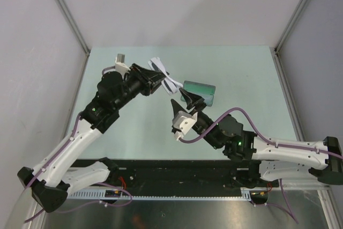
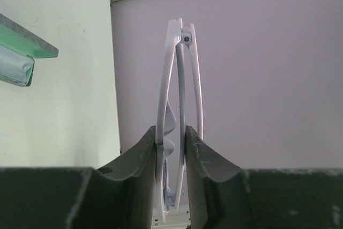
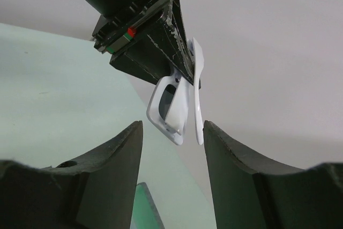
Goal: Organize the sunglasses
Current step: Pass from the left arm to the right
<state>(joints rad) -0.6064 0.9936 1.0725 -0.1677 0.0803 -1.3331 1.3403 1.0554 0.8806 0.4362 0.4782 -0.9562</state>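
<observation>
**Q:** Which elements are the largest here?
**A:** The pale green counter (image 1: 241,68), enclosed by light walls. The left arm (image 1: 80,138) and the right arm (image 1: 289,151) are mounted at its near edge. Each is built of white segments with black joints, and both reach inward toward the middle of the counter.

**Q:** What lies on the surface?
**A:** A flat rectangular grey-green case (image 1: 201,89), near the middle. In the top view its near-left corner is partly covered by the tip of the right arm.

**Q:** Where is the pair of white plastic-framed sunglasses (image 2: 174,30) with dark lenses?
**A:** They are folded and held clear of the counter, near the case and to its left. The left claw (image 2: 170,138) pinches them. Its two dark fingers press on opposite faces of the folded frame, and the thin white arms lie against the frame.

**Q:** And the right claw (image 3: 172,127)?
**A:** Its jaws stand spread. The free end of the sunglasses sits between the two fingertips. A gap shows beside one finger, and whether the other finger touches the frame cannot be told.
</observation>
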